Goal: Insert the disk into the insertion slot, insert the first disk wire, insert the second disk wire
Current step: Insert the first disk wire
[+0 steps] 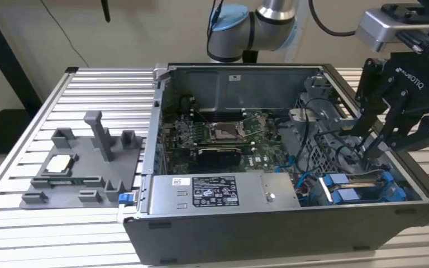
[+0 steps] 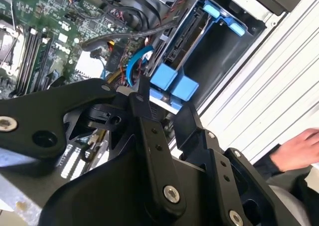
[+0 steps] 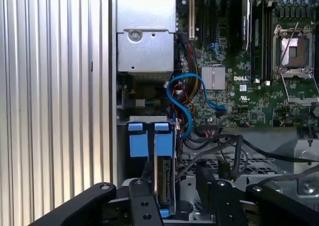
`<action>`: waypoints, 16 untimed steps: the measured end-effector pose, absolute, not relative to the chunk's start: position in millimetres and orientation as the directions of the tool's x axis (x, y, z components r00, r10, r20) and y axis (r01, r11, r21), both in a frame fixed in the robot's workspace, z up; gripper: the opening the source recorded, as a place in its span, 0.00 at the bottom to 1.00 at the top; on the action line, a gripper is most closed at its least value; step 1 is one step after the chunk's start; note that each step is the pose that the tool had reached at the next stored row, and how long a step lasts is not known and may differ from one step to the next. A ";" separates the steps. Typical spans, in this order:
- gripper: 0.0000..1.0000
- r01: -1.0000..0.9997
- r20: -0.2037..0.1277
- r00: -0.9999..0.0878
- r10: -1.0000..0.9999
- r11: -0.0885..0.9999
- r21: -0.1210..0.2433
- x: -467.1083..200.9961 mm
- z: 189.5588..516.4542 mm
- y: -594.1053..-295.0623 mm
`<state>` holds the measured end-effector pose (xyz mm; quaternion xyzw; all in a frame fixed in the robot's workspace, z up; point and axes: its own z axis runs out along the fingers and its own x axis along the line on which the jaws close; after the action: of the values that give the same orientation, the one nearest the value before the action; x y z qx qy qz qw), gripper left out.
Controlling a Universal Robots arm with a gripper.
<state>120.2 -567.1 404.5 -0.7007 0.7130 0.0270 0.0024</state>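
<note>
Nearest the lens in the first wrist view are the black links of the gripper (image 3: 174, 176). Its fingers (image 3: 143, 198) are parted and point down from above the disk (image 3: 165, 178) and its carrier. Nothing looks clamped between them. The disk stands on edge in its bright blue carrier, down inside the insertion slot (image 2: 219, 51) at a corner of the open computer case (image 1: 274, 240), near the grey power-supply box (image 3: 146, 41).

By my reading the first step is done or all but done (how fully the disk is seated I cannot tell), and the work stands at the wires. A blue cable (image 3: 185, 104), likely one of them, loops loose between the motherboard (image 3: 234, 86) and the carrier's tabs, its free end hidden among dark leads. Whatever move follows calls for fine alignment: the corner is cramped, the limp cables crowd the disk's connector edge, and the fingers have little room.

The case lies open on a ribbed aluminium bench (image 1: 95, 89), with a grey moulded fixture (image 1: 80, 167) at the exterior view's left. Behind is a plain beige wall (image 1: 125, 33). A person's hand (image 2: 299, 146) rests near the bench edge in the second wrist view.
</note>
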 end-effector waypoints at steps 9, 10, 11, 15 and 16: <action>0.47 -0.999 -0.041 -0.018 -0.999 0.017 0.035 120.2 404.5 -553.9; 0.47 -0.999 -0.041 -0.018 -0.999 0.017 0.035 120.2 404.6 -552.7; 0.47 -0.999 -0.041 -0.018 -0.999 0.017 0.035 120.2 404.6 -551.7; 0.47 -0.999 -0.041 -0.018 -0.999 0.017 0.035 120.2 404.6 -549.3; 0.47 -0.999 -0.041 -0.018 -0.999 0.017 0.035 120.2 404.6 -548.6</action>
<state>120.2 -548.6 404.6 -0.7006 0.7130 0.0270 0.0023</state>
